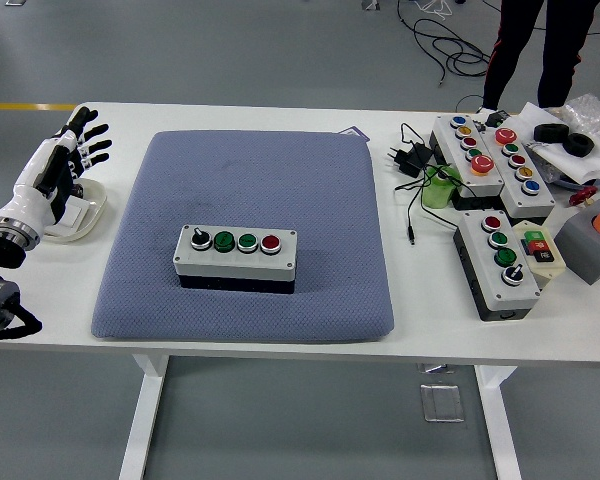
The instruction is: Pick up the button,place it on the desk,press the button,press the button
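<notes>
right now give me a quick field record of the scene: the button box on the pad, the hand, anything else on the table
target: grey four-control button box, lying flat on the blue-grey padded mat, untouched
controls, left to right: black knob, two green buttons, one red button
left hand: white and black five-fingered hand, fingers spread, holding nothing, at the table's left edge over a shallow white dish
right hand: not in view
right side of the table: three more grey button boxes, black power adapter
person: legs only, standing at the far right

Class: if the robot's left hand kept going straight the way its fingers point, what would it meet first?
Probably nothing: the left hand points up-right over bare table, beyond the white dish toward the far edge. Height is unclear.
</notes>
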`<state>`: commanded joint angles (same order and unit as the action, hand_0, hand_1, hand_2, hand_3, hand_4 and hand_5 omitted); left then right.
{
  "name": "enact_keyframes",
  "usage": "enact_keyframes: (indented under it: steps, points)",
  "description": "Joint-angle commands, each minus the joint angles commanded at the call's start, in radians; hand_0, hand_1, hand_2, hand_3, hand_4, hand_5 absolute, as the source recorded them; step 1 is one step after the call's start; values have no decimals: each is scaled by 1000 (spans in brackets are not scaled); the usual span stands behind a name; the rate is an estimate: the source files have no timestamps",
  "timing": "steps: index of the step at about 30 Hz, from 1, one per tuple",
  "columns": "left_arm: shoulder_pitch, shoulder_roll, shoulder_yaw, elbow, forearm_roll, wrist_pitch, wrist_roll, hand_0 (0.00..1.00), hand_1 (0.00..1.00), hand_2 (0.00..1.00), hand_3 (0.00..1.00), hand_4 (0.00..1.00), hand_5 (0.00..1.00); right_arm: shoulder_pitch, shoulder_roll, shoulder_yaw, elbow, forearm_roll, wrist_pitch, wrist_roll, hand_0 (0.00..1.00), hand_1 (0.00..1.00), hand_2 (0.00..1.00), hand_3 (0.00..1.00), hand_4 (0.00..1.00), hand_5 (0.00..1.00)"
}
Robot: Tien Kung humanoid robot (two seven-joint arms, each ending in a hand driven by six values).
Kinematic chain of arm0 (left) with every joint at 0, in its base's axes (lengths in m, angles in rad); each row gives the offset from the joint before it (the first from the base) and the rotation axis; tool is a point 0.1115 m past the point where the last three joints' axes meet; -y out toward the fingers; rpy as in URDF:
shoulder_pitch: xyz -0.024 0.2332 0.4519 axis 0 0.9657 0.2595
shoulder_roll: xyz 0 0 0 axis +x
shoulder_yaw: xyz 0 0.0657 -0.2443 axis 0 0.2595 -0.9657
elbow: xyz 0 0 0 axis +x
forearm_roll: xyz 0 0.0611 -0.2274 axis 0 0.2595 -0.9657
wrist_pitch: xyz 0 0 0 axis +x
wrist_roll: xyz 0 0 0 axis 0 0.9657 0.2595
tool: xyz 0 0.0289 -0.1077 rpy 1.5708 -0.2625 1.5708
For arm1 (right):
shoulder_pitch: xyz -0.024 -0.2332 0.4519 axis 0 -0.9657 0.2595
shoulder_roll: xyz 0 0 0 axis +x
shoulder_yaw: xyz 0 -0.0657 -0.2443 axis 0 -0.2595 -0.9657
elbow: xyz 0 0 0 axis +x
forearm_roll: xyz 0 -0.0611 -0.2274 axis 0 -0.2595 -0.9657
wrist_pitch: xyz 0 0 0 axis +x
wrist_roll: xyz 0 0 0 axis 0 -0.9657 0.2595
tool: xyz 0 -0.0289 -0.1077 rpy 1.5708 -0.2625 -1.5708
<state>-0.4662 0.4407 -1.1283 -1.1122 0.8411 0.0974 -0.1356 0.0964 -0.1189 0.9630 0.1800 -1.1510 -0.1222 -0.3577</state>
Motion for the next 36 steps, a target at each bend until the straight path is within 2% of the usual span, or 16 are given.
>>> enact_keyframes:
  steps: [8,20,30,34,35,36]
  points:
    - [-4,-2,-5,3,-68,11,-44,834,856,910,931,921,998,6,-1,-3,0,4,-1,2,629,555,632,571,310,260]
    - [-2,-8,-7,12,-92,-2,-35,834,854,906,919,910,998,4,0,1,0,-3,2,0,629,555,632,571,310,260]
    - [8,-5,-19,21,5,-6,-13,842,859,908,918,902,998,4,1,-5,0,1,1,0,629,555,632,571,309,259]
    - [13,-4,-31,21,82,21,19,842,859,908,918,902,998,4,1,-5,0,-1,2,0,629,555,632,571,309,259]
    - [16,-3,-37,19,109,28,27,835,850,897,901,902,942,3,1,-6,0,1,1,1,629,555,632,570,309,260]
    - [17,-3,-39,18,129,31,31,835,850,897,901,902,942,3,1,-7,0,2,1,1,629,555,632,570,309,260]
